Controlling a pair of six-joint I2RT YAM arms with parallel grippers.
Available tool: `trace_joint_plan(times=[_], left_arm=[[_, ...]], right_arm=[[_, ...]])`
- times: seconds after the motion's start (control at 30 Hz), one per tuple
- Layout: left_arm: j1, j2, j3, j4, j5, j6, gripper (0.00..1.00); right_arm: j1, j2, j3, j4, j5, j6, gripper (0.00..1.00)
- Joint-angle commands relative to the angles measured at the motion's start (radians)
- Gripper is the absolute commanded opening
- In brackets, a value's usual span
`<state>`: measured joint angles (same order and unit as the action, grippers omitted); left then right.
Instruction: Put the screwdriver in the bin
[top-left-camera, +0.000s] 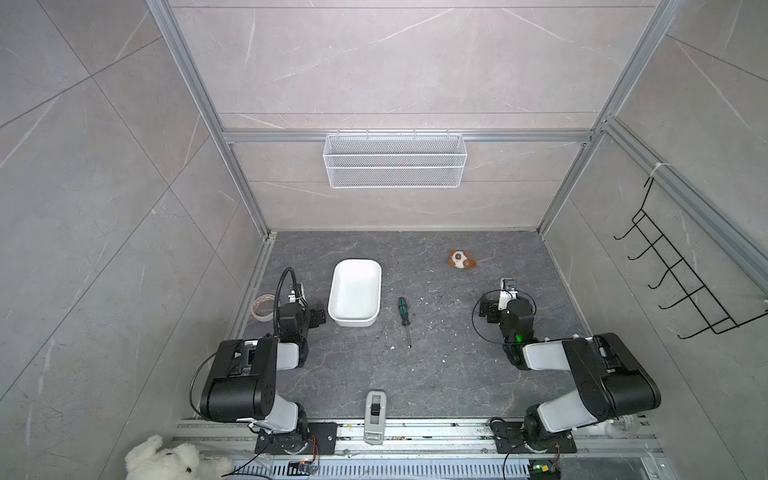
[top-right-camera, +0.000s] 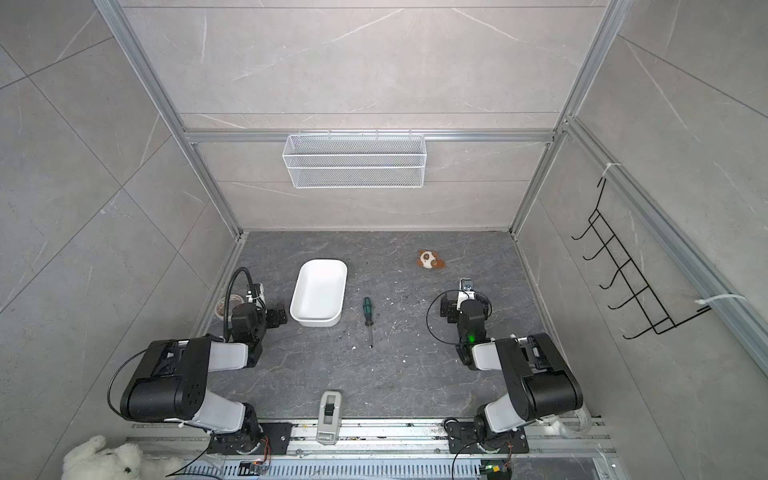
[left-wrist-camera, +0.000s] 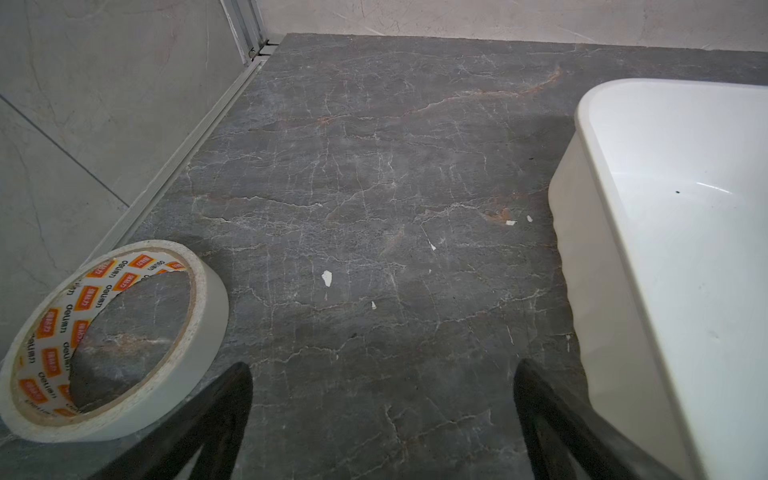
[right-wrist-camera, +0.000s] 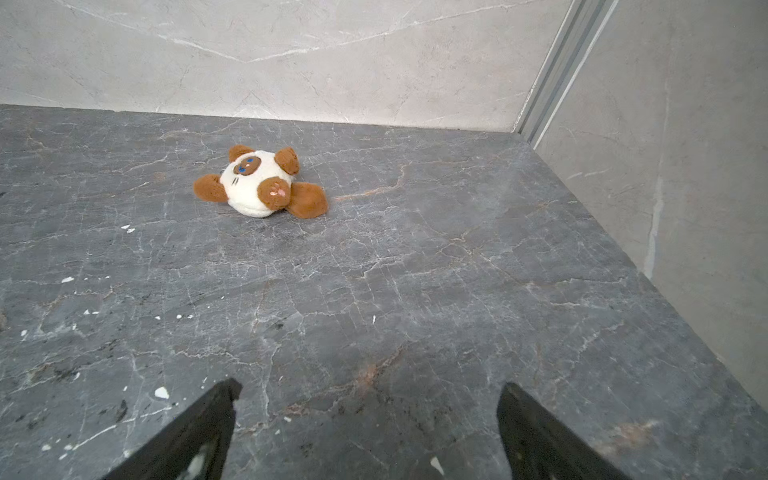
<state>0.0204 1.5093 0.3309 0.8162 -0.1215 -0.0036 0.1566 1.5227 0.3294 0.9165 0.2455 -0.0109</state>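
Two arms stand at the near edge of the dark marbled tabletop (top-left-camera: 440, 374), one to each side, and neither holds anything. The left gripper (left-wrist-camera: 382, 374) has its two black fingers (left-wrist-camera: 216, 415) spread wide above bare tabletop, between the tape roll (left-wrist-camera: 199, 316) and the outer wall of the bin (left-wrist-camera: 582, 249). The right gripper (right-wrist-camera: 370, 388) likewise has its two fingers (right-wrist-camera: 199, 436) held far apart over bare tabletop, pointing toward the small plush toy (right-wrist-camera: 259, 185).

One screwdriver (top-left-camera: 404, 316) (top-right-camera: 368, 314) lies flat on the tabletop between the two arms, just to the right of the bin and apart from it, with its green-and-black handle toward the far wall and its thin shaft pointing toward the near edge. No gripper touches it.

One bin (top-left-camera: 353, 322) (top-right-camera: 316, 320), white and rectangular, sits left of centre; its inside shows nothing but a few dark specks.

One roll of tape lies flat by the left wall (top-left-camera: 262, 306). One brown-and-cream plush toy lies toward the far right (top-left-camera: 461, 259) (top-right-camera: 430, 259). One white wire mesh basket (top-left-camera: 395, 160) (top-right-camera: 354, 160) hangs on the far wall. One grey device (top-left-camera: 375, 415) sits at the middle of the near edge, and one white plush bear (top-left-camera: 166, 459) lies outside the frame at the near left corner
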Motion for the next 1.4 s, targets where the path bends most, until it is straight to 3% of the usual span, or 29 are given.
trace_joint_plan(times=[0.0,1.13,1.37], left_arm=[[0.006,-0.009,0.024,0.04,0.009,0.004,1.0],[0.004,-0.012,0.02,0.044,0.003,0.004,1.0],[-0.024,-0.05,-0.027,0.108,-0.006,0.036,1.0]], right_arm=[[-0.004,-0.001,0.021,-0.013,-0.006,0.019,0.99],[-0.002,-0.002,0.019,-0.01,-0.006,0.017,0.99],[-0.003,-0.005,0.013,0.001,-0.001,0.013,0.99]])
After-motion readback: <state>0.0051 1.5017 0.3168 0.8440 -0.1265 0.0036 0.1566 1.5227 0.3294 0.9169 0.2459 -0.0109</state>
